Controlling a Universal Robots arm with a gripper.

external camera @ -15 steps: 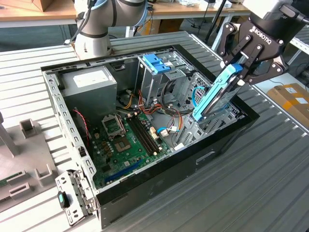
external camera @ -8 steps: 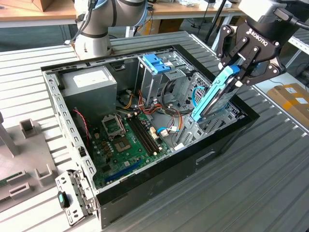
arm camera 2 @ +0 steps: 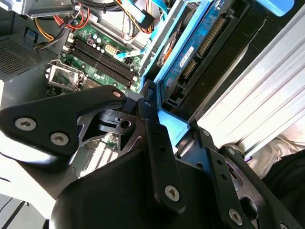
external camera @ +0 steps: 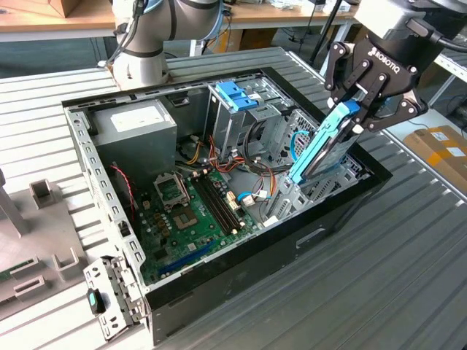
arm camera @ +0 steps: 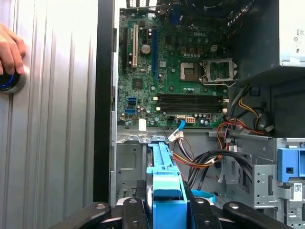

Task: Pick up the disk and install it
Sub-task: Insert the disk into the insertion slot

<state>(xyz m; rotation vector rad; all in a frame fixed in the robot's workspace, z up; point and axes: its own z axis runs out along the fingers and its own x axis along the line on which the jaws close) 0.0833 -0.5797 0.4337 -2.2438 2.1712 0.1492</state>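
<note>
Leaning disk pinched endwise inside the gripper

"What does the arm look like on your feed?"

"From my desk I see the arm as rounded silver-grey sections, with a thin blue ring where one joint closes. A black cable runs along it."

"And the gripper?"

"The gripper is matt black all over, with white lettering on its housing. In the second wrist view I see flat black linkage bars with rounded ends, pinned one to another."

"Any fasteners?"

"Yes. I count several round silver screws set into those bars, bright against the black."
</note>
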